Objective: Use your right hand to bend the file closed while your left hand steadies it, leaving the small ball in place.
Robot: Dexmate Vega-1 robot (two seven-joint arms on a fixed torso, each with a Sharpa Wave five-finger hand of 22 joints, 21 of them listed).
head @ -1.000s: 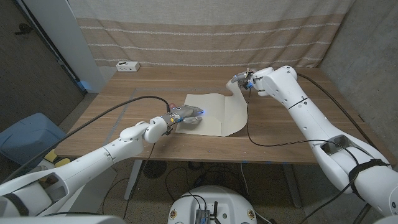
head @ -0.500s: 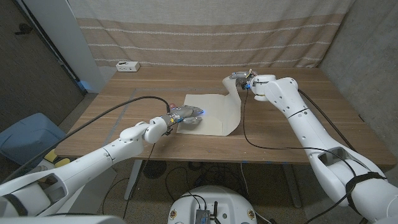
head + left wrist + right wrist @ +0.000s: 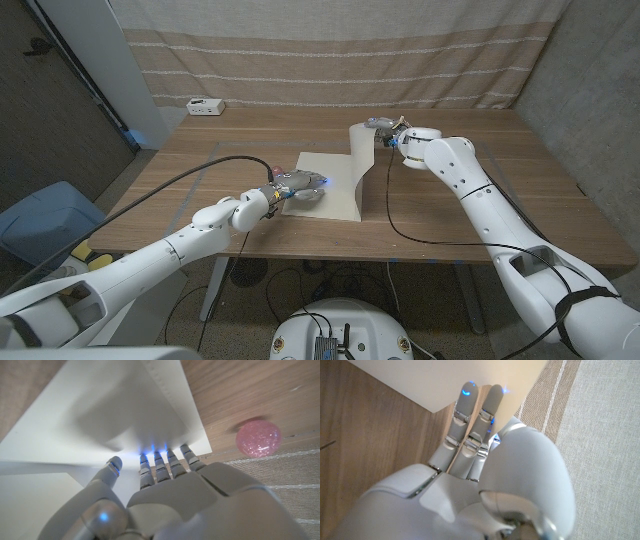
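Note:
A cream file (image 3: 325, 195) lies on the wooden table (image 3: 470, 210), its left half flat. Its right flap (image 3: 361, 160) stands nearly upright. My right hand (image 3: 386, 130) holds that flap at its top edge; in the right wrist view my fingers (image 3: 470, 415) lie against the cream sheet (image 3: 440, 380). My left hand (image 3: 296, 188) presses its fingertips (image 3: 160, 462) on the flat half (image 3: 110, 415) near its left edge. A small pink glitter ball (image 3: 258, 438) sits on the wood just beside the file's edge, close to my left hand.
A white box (image 3: 205, 106) stands at the table's back left corner. Black cables (image 3: 390, 222) trail over the table from the left arm (image 3: 200, 172) and the right arm. A striped curtain hangs behind. A blue bin (image 3: 45, 215) stands on the floor to the left.
My right hand has moved left with the flap, which has risen from a low curl to nearly upright over the fold. The left hand has stayed put.

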